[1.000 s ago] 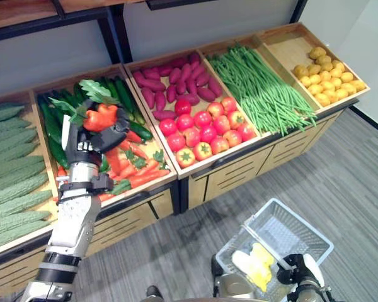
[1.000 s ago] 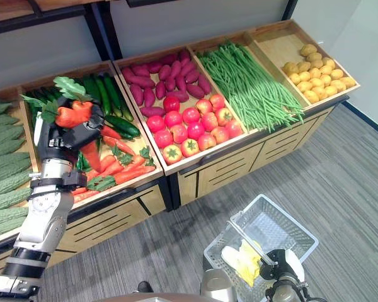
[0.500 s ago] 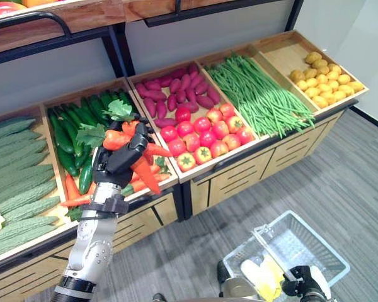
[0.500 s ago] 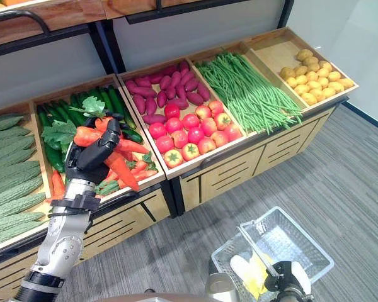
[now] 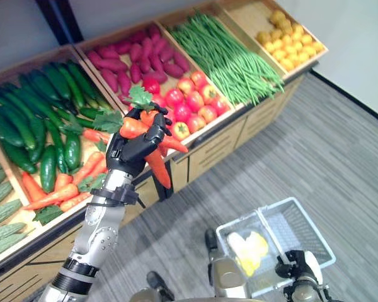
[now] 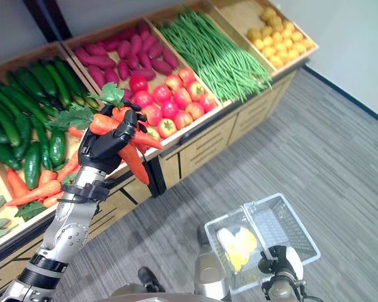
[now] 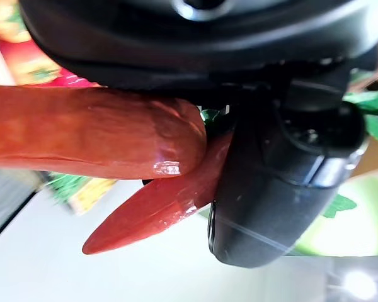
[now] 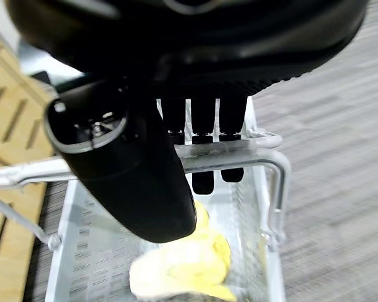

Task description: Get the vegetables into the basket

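My left hand (image 5: pixel 129 150) is shut on a bunch of orange carrots (image 5: pixel 159 165) with green leaves, held up over the front edge of the shelf. Close up, two carrots (image 7: pixel 94 141) poke out past the hand's dark thumb (image 7: pixel 283 163). A white wire basket (image 5: pixel 305 234) hangs low at the right, above the floor. My right hand (image 5: pixel 300 265) has its fingers (image 8: pixel 201 170) curled round the basket's metal handle (image 8: pixel 239 154). A pale yellow vegetable (image 8: pixel 183 267) lies inside the basket.
The sloping wooden shelf holds crates of cucumbers (image 5: pixel 31 119), loose carrots (image 5: pixel 50 195), purple sweet potatoes (image 5: pixel 132 56), tomatoes (image 5: pixel 189 104), green beans (image 5: pixel 230 56) and small yellow produce (image 5: pixel 290 41). Grey carpet (image 5: pixel 340 157) spreads to the right of the shelf.
The camera has swung and the whole picture has shifted. My left hand has carried the carrots off the crate to the shelf's front edge. The basket stays in my right hand.
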`<state>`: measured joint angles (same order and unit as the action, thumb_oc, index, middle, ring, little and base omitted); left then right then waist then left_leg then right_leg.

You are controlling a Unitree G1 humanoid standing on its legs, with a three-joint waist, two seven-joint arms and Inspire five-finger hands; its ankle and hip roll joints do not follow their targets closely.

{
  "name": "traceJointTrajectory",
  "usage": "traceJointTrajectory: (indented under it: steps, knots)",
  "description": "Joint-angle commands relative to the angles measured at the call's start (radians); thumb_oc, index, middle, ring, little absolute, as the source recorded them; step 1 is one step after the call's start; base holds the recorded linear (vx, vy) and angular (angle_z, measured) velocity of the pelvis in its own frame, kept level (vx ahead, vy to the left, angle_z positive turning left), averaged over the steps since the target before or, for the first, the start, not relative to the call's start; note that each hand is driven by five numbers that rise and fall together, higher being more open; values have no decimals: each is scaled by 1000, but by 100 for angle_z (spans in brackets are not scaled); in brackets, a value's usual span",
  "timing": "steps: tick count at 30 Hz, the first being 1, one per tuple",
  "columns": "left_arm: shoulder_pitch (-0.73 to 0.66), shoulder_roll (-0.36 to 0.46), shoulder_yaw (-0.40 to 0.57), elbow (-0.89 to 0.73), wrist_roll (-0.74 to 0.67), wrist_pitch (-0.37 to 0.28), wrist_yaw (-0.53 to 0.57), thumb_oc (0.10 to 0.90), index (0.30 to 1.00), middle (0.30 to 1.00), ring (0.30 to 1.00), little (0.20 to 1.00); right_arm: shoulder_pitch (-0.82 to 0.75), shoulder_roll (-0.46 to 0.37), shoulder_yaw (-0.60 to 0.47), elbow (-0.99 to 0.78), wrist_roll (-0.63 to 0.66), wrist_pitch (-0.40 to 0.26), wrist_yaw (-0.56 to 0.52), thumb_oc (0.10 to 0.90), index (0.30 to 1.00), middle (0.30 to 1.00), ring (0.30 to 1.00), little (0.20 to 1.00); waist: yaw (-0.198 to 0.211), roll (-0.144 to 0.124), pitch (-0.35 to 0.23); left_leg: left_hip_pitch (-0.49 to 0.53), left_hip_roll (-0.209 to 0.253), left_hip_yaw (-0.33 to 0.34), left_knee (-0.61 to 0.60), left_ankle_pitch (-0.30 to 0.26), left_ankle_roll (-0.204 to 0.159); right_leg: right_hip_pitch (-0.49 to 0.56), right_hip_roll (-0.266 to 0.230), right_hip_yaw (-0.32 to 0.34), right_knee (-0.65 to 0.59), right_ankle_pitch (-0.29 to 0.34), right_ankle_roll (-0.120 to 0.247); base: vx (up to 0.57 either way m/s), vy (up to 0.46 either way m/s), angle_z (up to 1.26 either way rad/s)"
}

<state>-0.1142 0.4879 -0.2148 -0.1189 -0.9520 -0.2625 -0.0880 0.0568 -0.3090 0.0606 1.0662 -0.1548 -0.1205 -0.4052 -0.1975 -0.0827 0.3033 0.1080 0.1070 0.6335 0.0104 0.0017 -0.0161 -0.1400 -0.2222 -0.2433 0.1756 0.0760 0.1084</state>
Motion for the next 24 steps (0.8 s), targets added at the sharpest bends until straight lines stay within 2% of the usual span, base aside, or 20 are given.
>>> traceJointTrajectory:
  steps: [1, 2, 3, 4, 7, 10, 15, 18, 19, 22, 24]
  knots:
    - [-90, 16, 39, -128, -4, -94, -38, 400, 300, 300, 300, 300, -13, -50, 25, -29, 0, -47, -48, 400, 300, 300, 300, 300, 36, 28, -69, -19, 37, -53, 18, -92, -13, 114, -82, -33, 84, -42, 94, -90, 39, -46]
    - [-85, 19, 45, -139, -4, -95, -39, 400, 300, 300, 300, 300, -16, -51, 24, -20, -3, -45, -48, 400, 300, 300, 300, 300, 46, 28, -76, -20, 38, -37, 13, -88, -13, 137, -90, -55, 87, -44, 94, -155, 13, -55]
    - [-64, 26, 66, -156, -3, -95, -43, 400, 300, 300, 300, 300, -18, -50, 29, -32, -14, -41, -40, 400, 300, 300, 300, 300, 69, 14, -96, -23, 41, 2, 14, -82, -16, 188, -95, -81, 76, -41, 97, -90, -22, -54]
    - [-62, 27, 67, -157, -4, -94, -43, 400, 300, 300, 300, 300, -17, -50, 29, -33, -14, -41, -40, 400, 300, 300, 300, 300, 69, 14, -96, -21, 42, 4, 14, -82, -16, 191, -94, -80, 72, -39, 97, -77, -44, -68]
    - [-39, 27, 94, -165, 1, -86, -54, 400, 300, 300, 300, 300, -31, -48, 36, -30, -20, -34, -35, 400, 300, 300, 300, 300, 102, -7, -118, -30, 44, 49, 38, -76, -24, 250, -75, -133, -23, -30, 108, -9, -52, -65]
    - [-24, 26, 106, -167, -2, -82, -65, 400, 300, 300, 300, 300, -40, -46, 41, -18, -25, -33, -36, 400, 300, 300, 300, 300, 116, -6, -117, -30, 66, 74, 74, -74, -32, 262, -66, -170, -57, -45, 97, 13, -91, -65]
    - [-20, 27, 97, -178, -3, -76, -81, 400, 300, 300, 300, 300, -15, -50, 32, -42, -28, -29, -38, 400, 300, 300, 300, 300, 91, -2, -109, -61, 139, 84, 173, -49, -77, 308, 1, -168, -146, -131, 46, 17, -190, -18]
    - [-23, 20, 90, -177, -6, -77, -81, 400, 300, 300, 300, 300, -7, -51, 29, -43, -29, -25, -46, 400, 300, 300, 300, 300, 80, 3, -104, -60, 162, 91, 187, -34, -94, 319, 20, -158, -169, -141, 35, -2, -183, -10]
    - [-19, 10, 89, -175, -9, -78, -84, 400, 300, 300, 300, 300, 7, -62, 12, -43, -22, -28, -47, 400, 300, 300, 300, 300, 61, 15, -100, -56, 184, 96, 191, -9, -118, 334, 44, -134, -203, -146, 24, 12, -169, -18]
    - [-24, 0, 83, -176, -7, -79, -84, 400, 300, 300, 300, 300, 22, -73, 7, -55, -19, -30, -50, 400, 300, 300, 300, 300, 47, 24, -91, -57, 199, 94, 194, 12, -135, 341, 63, -118, -217, -154, 12, -7, -163, -19]
    - [-35, -9, 71, -176, -3, -83, -87, 400, 300, 300, 300, 300, 23, -86, 0, -46, -14, -31, -56, 400, 300, 300, 300, 300, 41, 32, -79, -71, 223, 74, 224, 44, -164, 345, 83, -101, -226, -161, -1, -2, -191, -26]
